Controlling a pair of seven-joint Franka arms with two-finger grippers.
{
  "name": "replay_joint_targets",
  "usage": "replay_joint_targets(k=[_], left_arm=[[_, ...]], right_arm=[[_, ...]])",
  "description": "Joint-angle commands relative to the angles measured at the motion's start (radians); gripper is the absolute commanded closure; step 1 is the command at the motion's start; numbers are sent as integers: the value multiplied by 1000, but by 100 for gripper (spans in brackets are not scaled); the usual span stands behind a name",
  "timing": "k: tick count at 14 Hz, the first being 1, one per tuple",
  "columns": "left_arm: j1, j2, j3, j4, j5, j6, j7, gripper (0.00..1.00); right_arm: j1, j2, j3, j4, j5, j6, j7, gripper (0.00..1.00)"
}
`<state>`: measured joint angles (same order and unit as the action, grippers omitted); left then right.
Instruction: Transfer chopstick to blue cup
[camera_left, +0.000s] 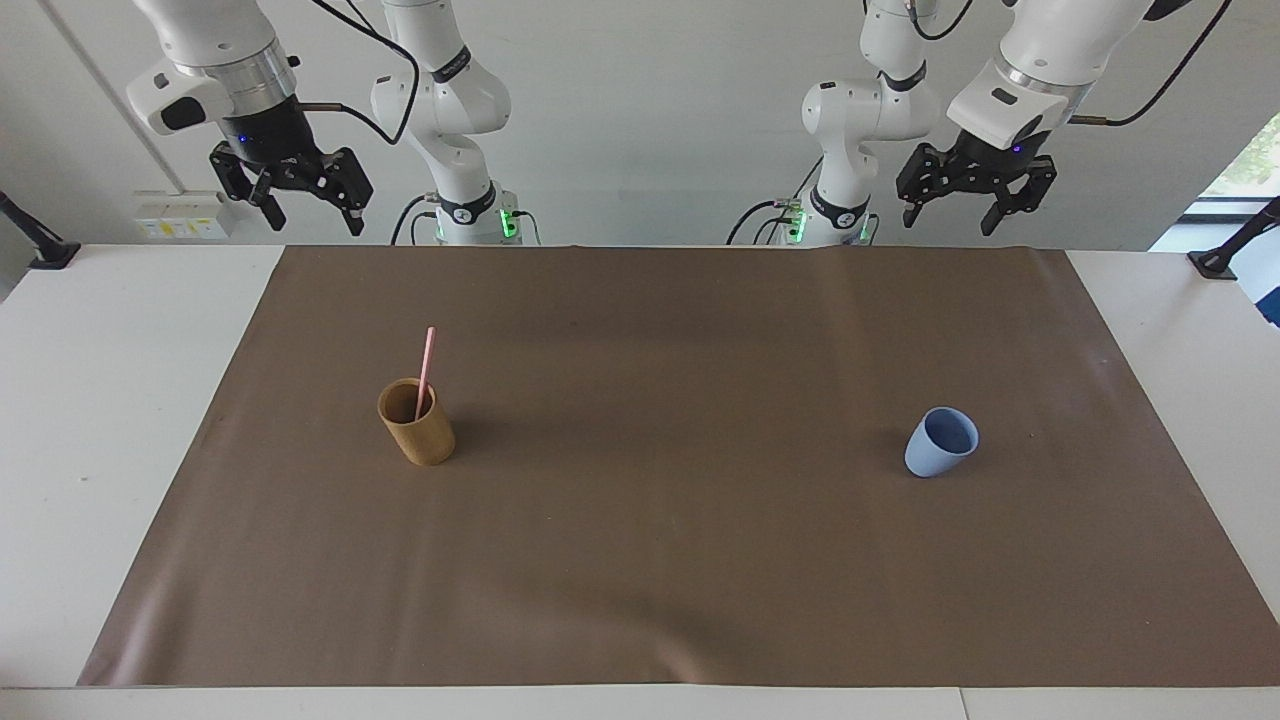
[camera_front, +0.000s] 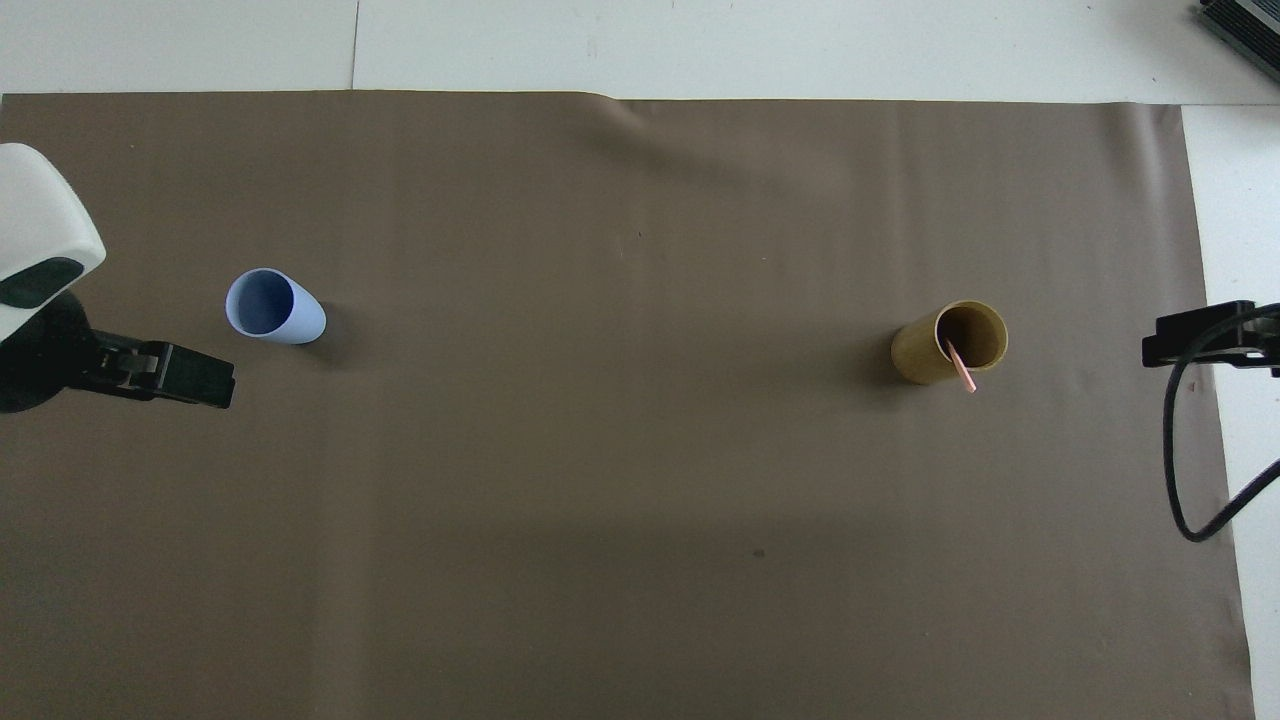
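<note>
The pink chopstick (camera_left: 426, 368) stands tilted in the tan-brown cup (camera_left: 417, 437) toward the right arm's end of the table, and it sticks out well above the rim. It also shows in the overhead view (camera_front: 962, 369), inside that cup (camera_front: 935, 352). The blue cup (camera_left: 940, 443) stands upright and empty toward the left arm's end; it also shows in the overhead view (camera_front: 272, 307). My left gripper (camera_left: 950, 222) is open and empty, raised high above the table's left end. My right gripper (camera_left: 312, 222) is open and empty, raised high at its own end.
A brown mat (camera_left: 650, 560) covers most of the white table (camera_left: 90, 420); both cups stand on it, far apart. A black cable (camera_front: 1180, 470) hangs by the right gripper. Black clamps (camera_left: 40, 250) sit at the table's corners nearest the robots.
</note>
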<state>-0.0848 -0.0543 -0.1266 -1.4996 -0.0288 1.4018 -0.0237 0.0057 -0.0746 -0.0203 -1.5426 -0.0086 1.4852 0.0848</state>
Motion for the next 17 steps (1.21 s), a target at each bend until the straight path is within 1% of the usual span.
replay_joint_targets(k=[1, 12, 17], left_arm=[[10, -18, -2, -19, 4, 16, 8, 0], [14, -18, -1, -18, 4, 5, -2, 0], [37, -16, -2, -18, 3, 14, -5, 0]], right_arm=[[-13, -22, 8, -24, -13, 4, -28, 0], [-13, -22, 8, -24, -13, 3, -28, 0], [-15, -22, 8, -25, -13, 1, -30, 0]])
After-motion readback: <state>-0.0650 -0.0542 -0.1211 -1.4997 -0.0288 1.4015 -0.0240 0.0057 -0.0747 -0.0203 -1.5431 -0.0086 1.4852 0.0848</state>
